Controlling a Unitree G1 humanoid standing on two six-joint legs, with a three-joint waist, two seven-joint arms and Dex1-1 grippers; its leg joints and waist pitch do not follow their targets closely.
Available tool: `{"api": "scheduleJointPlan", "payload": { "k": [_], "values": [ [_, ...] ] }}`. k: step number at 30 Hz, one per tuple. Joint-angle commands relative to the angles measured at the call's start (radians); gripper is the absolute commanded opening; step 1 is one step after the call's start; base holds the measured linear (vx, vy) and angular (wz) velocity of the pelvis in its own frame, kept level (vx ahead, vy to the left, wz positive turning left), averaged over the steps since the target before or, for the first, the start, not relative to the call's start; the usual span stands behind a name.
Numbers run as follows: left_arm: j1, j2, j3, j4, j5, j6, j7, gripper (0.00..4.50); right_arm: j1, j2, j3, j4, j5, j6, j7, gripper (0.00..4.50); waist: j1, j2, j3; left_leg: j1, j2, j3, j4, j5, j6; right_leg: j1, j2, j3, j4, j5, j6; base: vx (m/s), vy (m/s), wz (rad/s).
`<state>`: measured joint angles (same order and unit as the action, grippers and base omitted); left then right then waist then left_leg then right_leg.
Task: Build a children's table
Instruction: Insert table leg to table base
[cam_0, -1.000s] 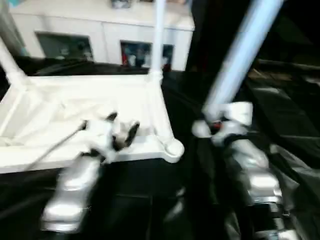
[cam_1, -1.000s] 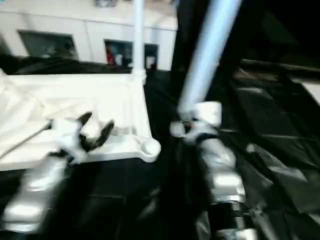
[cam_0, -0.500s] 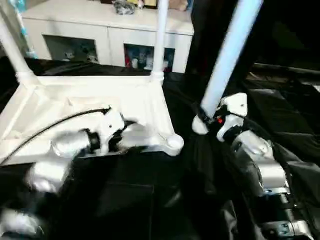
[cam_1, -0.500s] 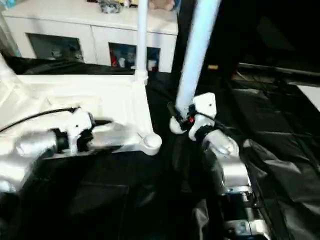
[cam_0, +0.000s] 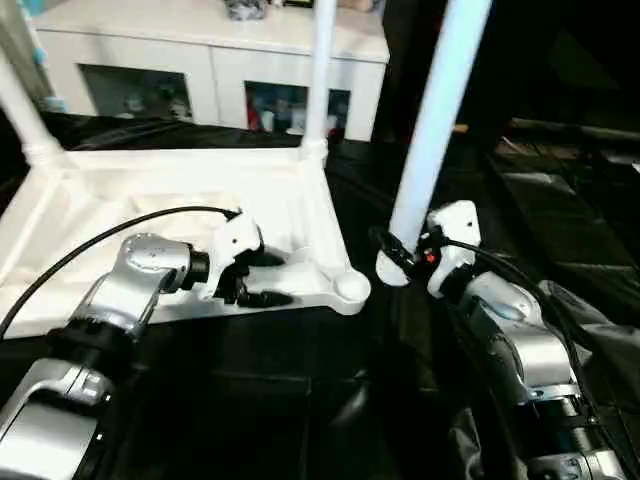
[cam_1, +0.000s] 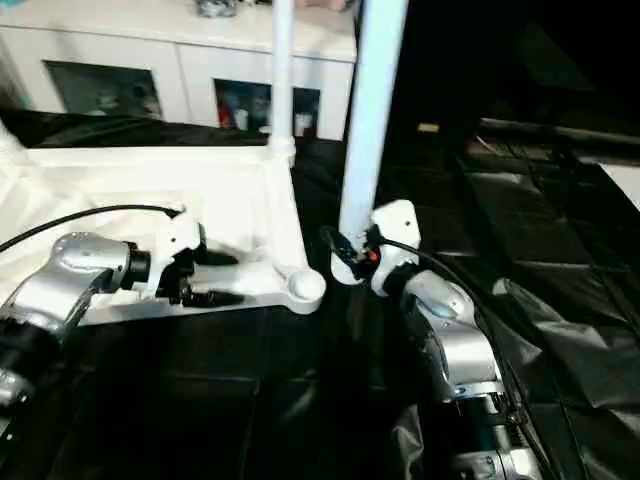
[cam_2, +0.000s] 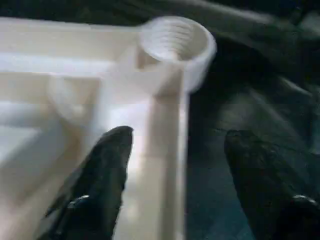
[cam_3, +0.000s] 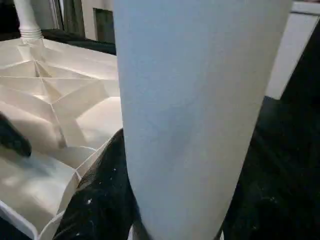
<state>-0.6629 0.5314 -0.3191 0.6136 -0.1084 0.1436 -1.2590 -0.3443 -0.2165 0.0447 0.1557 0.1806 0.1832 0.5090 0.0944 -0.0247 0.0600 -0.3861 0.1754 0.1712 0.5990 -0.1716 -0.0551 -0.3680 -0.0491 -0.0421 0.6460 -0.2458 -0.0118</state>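
Right end effector (cam_0: 400, 262) grips leg (cam_0: 432, 125) beside tabletop (cam_0: 150, 190).

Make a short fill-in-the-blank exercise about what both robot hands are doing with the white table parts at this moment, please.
1. The right hand holds one white ____ upright.
2. The left hand straddles the tabletop's ____.
3. The corner socket nearest the left hand is ____.
4. ____ legs already stand in the tabletop's far corners.

Missing words: leg; rim; empty; Two

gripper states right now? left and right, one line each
Left gripper: open, fingers straddling the tabletop rim near the empty corner socket.
Right gripper: shut on a white leg, held upright beside that corner.
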Motion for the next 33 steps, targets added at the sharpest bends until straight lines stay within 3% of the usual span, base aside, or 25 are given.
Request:
{"api": "scheduleJointPlan", "payload": {
  "k": [1,2,4,6,8,11,13,14,15,16,18,21,23,24,27,31,33],
  "values": [
    [-0.023,-0.003,-0.015,0.015,0.008,0.012,-0.037,3.02,0.015,-0.009,-0.01,-0.024,-0.006,-0.003,0.0,1.85,0.004,0.027,-0.079,0.029,0.054,-0.023,-0.068,-0.133,-0.012,0.045,-0.098,0.047,-0.057,0.201,-0.248,0.0,0.0,0.0],
    [-0.033,-0.011,-0.02,0.025,0.014,0.014,-0.049,3.02,0.026,-0.011,-0.014,-0.038,-0.004,0.0,-0.007,1.85,0.007,0.044,-0.078,0.029,0.054,-0.024,-0.066,-0.14,-0.011,0.043,-0.102,0.047,-0.058,0.184,-0.254,0.0,0.0,0.0],
    [-0.04,-0.022,-0.02,0.036,0.023,0.003,-0.042,2.82,0.036,-0.012,-0.017,-0.046,-0.005,0.001,-0.016,1.85,0.006,0.035,-0.074,0.028,0.057,-0.023,-0.069,-0.157,-0.009,0.045,-0.101,0.048,-0.063,0.153,-0.257,0.0,0.0,0.0],
    [-0.043,-0.028,-0.019,0.045,0.028,-0.004,-0.042,2.7,0.041,-0.012,-0.017,-0.051,-0.006,0.002,-0.02,1.85,0.008,0.036,-0.072,0.028,0.056,-0.022,-0.068,-0.165,-0.003,0.044,-0.102,0.049,-0.068,0.111,-0.255,0.0,0.0,0.0],
    [-0.048,-0.04,-0.02,0.067,0.043,-0.026,-0.02,2.56,0.048,-0.01,-0.013,-0.055,-0.009,0.0,-0.024,1.85,0.011,0.044,-0.07,0.028,0.058,-0.022,-0.07,-0.173,-0.004,0.042,-0.104,0.05,-0.072,0.059,-0.247,0.0,0.0,0.0],
    [-0.06,-0.053,-0.024,0.108,0.063,-0.053,0.009,2.32,0.051,-0.005,-0.009,-0.058,-0.011,0.0,-0.031,1.85,0.013,0.046,-0.072,0.029,0.059,-0.024,-0.07,-0.178,-0.01,0.042,-0.103,0.05,-0.071,0.05,-0.242,0.0,0.0,0.0],
    [-0.071,-0.061,-0.027,0.135,0.075,-0.071,0.004,2.27,0.048,-0.003,-0.006,-0.062,-0.012,0.003,-0.036,1.85,0.015,0.064,-0.074,0.028,0.058,-0.027,-0.069,-0.176,-0.013,0.04,-0.104,0.049,-0.069,0.063,-0.241,0.0,0.0,0.0],
    [-0.075,-0.064,-0.028,0.14,0.074,-0.07,-0.004,2.2,0.048,-0.002,-0.005,-0.065,-0.011,0.004,-0.037,1.85,0.012,0.055,-0.074,0.027,0.058,-0.026,-0.07,-0.172,-0.012,0.042,-0.101,0.049,-0.069,0.085,-0.243,0.0,0.0,0.0],
    [-0.076,-0.064,-0.028,0.14,0.075,-0.07,-0.004,2.07,0.048,-0.002,-0.005,-0.065,-0.011,0.004,-0.037,1.85,0.013,0.054,-0.075,0.027,0.057,-0.025,-0.068,-0.167,-0.009,0.042,-0.1,0.049,-0.067,0.096,-0.245,0.0,0.0,0.0],
    [-0.09,-0.071,-0.03,0.156,0.083,-0.073,-0.009,2.07,0.049,-0.001,-0.004,-0.07,-0.012,0.003,-0.039,1.85,0.015,0.066,-0.076,0.027,0.056,-0.026,-0.066,-0.164,-0.006,0.041,-0.103,0.048,-0.067,0.102,-0.247,0.0,0.0,0.0],
    [-0.103,-0.077,-0.033,0.175,0.094,-0.08,-0.012,1.88,0.051,-0.002,-0.002,-0.072,-0.012,0.002,-0.041,1.85,0.017,0.061,-0.077,0.026,0.055,-0.024,-0.065,-0.156,0.003,0.043,-0.102,0.049,-0.068,0.112,-0.249,0.0,0.0,0.0],
    [-0.111,-0.079,-0.048,0.198,0.112,-0.073,-0.027,1.68,0.061,-0.001,-0.001,-0.076,-0.014,-0.004,-0.045,1.85,0.02,0.069,-0.077,0.025,0.056,-0.026,-0.063,-0.14,0.013,0.042,-0.103,0.048,-0.066,0.124,-0.249,0.0,0.0,0.0],
    [-0.114,-0.084,-0.053,0.225,0.126,-0.075,-0.018,1.55,0.068,-0.002,0.003,-0.083,-0.021,0.0,-0.051,1.85,0.018,0.061,-0.076,0.023,0.056,-0.024,-0.065,-0.137,0.017,0.043,-0.101,0.048,-0.068,0.116,-0.242,0.0,0.0,0.0],
    [-0.114,-0.087,-0.052,0.235,0.131,-0.083,-0.014,1.49,0.068,0.001,0.001,-0.091,-0.014,0.007,-0.05,1.85,0.02,0.064,-0.077,0.024,0.055,-0.025,-0.064,-0.139,0.019,0.043,-0.103,0.048,-0.068,0.111,-0.242,0.0,0.0,0.0],
    [-0.114,-0.09,-0.06,0.245,0.147,-0.081,-0.012,1.21,0.064,-0.001,0.009,-0.097,-0.016,0.012,-0.046,1.85,0.018,0.069,-0.075,0.026,0.059,-0.026,-0.067,-0.163,0.013,0.041,-0.105,0.049,-0.072,0.069,-0.243,0.0,0.0,0.0],
    [-0.12,-0.091,-0.07,0.266,0.174,-0.096,0.002,1.01,0.059,-0.002,0.009,-0.103,-0.015,0.017,-0.05,1.85,0.017,0.066,-0.073,0.026,0.059,-0.025,-0.068,-0.171,0.009,0.04,-0.106,0.05,-0.075,0.04,-0.242,0.0,0.0,0.0],
    [-0.12,-0.096,-0.06,0.269,0.17,-0.102,0.013,0.65,0.06,-0.002,0.008,-0.105,-0.014,0.018,-0.049,1.85,0.017,0.065,-0.073,0.026,0.058,-0.025,-0.068,-0.171,0.009,0.039,-0.105,0.05,-0.076,0.041,-0.243,0.0,0.0,0.0]
  ]
}}
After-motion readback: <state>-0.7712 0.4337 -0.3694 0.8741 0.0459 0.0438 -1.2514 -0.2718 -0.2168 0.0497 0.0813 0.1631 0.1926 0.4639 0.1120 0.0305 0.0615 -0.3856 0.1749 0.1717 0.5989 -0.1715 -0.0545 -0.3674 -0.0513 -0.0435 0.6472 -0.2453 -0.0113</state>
